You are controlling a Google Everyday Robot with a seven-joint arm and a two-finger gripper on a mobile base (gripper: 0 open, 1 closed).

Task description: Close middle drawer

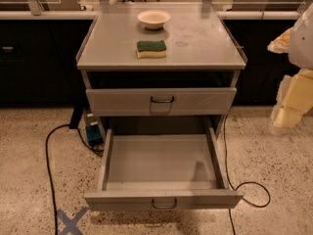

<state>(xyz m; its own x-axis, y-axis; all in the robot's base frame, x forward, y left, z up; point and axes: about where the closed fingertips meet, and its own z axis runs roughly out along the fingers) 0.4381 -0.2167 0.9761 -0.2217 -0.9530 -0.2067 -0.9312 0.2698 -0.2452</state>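
Camera view shows the middle drawer (200, 199) pulled out at lower centre, its front panel running left to right. The gripper (292, 102) hangs at the right edge, above and right of that front. Its jaws stand fully open.

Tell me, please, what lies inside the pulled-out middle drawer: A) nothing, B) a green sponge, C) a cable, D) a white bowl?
A: the middle drawer shows a bare floor; the sponge and bowl sit on the cabinet top, and the hand is at the view's right edge, apart from the drawer.
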